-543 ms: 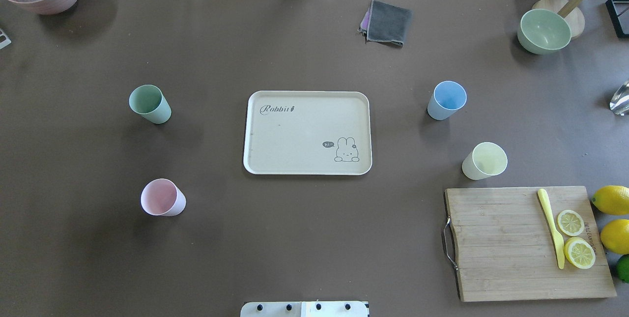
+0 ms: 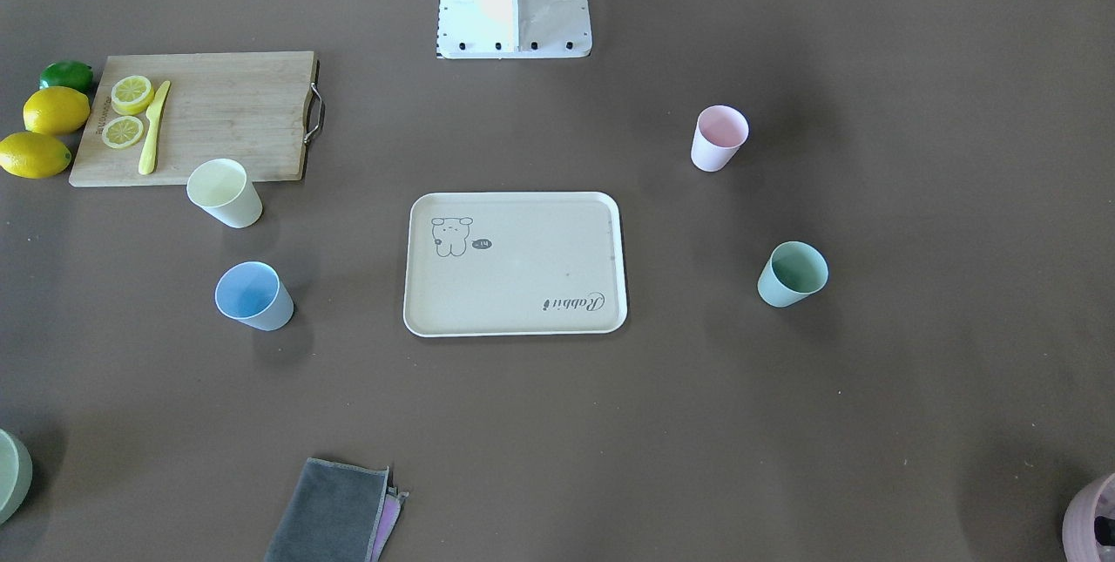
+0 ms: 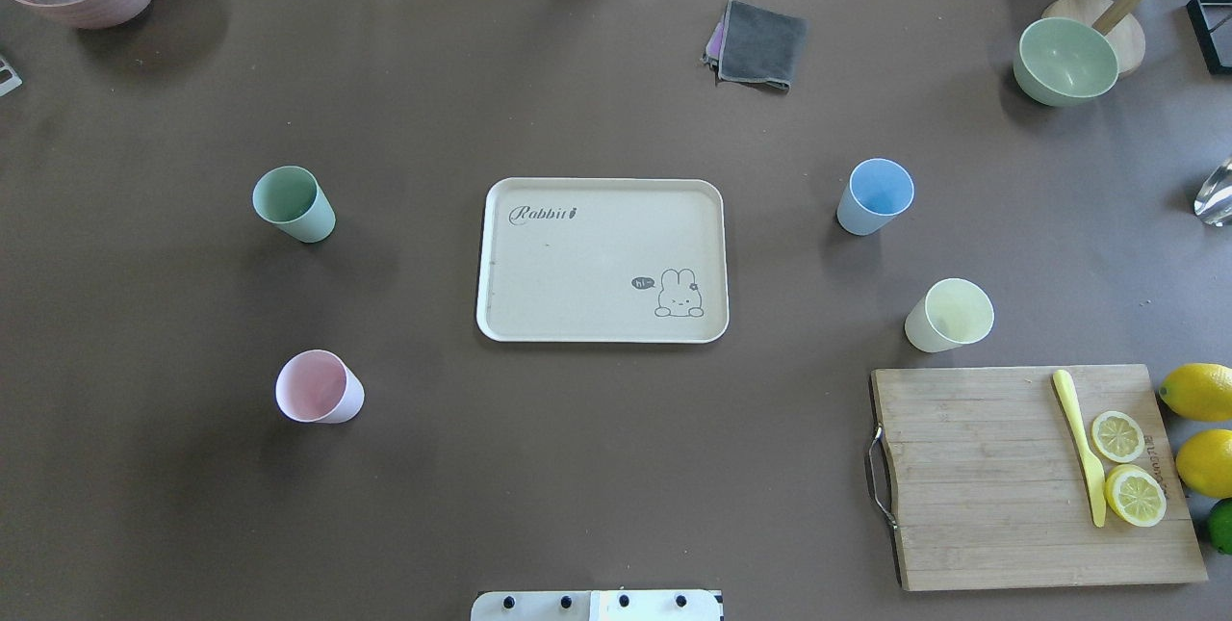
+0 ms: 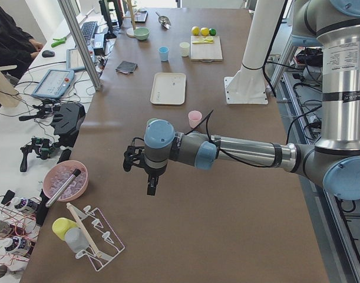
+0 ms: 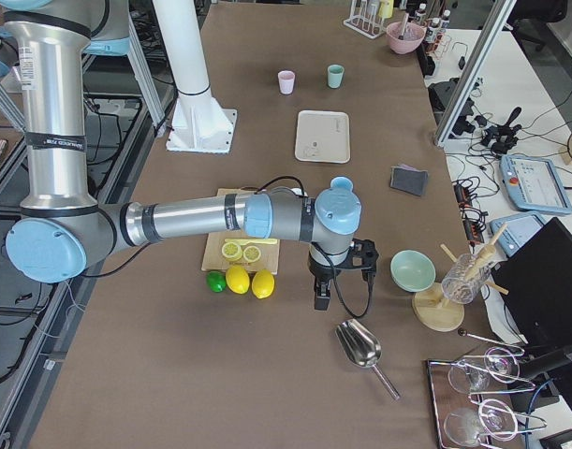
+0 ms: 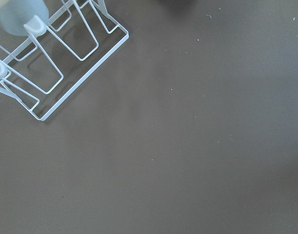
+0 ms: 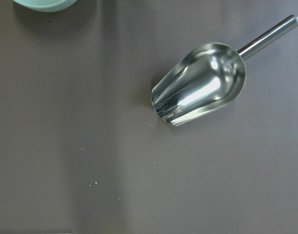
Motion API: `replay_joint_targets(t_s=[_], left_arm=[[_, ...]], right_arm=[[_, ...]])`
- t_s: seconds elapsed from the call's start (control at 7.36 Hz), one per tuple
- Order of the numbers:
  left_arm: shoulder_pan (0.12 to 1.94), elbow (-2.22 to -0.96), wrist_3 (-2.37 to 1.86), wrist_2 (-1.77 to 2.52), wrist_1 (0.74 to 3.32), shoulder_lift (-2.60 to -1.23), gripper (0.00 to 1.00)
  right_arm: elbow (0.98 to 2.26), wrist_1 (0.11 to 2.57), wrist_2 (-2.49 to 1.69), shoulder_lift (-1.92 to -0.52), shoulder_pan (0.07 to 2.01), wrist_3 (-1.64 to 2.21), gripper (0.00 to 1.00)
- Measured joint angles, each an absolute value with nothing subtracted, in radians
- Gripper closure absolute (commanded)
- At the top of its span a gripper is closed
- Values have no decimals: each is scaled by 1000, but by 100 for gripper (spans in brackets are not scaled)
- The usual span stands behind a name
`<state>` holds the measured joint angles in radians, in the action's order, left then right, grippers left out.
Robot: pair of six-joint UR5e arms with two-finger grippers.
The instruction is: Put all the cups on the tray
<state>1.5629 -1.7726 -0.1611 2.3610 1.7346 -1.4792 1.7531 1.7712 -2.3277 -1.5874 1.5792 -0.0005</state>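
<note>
Tray (image 3: 577,260) at the centre of the bench (image 3: 616,477). Four cups stand upright on the bench, well apart from the tray: green cup (image 3: 294,203) and pink cup (image 3: 319,387) on the robot's left, blue cup (image 3: 874,196) and yellow cup (image 3: 948,315) on its right. Left pincer (image 4: 150,184) and right pincer (image 5: 322,296) hang over opposite bench ends; how far open, cannot tell.

On the table (image 3: 597,467), two cups (image 3: 294,204) stand left of the tray (image 3: 577,265), two right.
</note>
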Motion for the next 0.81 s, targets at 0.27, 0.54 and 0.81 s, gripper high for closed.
replay_joint_targets(t_s=[0.27,0.54,0.81], left_arm=[[1563,-1767,-161,2361,1736,-1480,2],[1563,-1774,-160,2362,1737,-1474,2],[1562,-1782,-161,2364,1742,-1477,2]], right_arm=[[1749,1764,-2344,-1592,1579,2,0],[1746,1716,-2358,-1605,1578,4,0],[1746,1683,-2375,-1615,1578,5,0]])
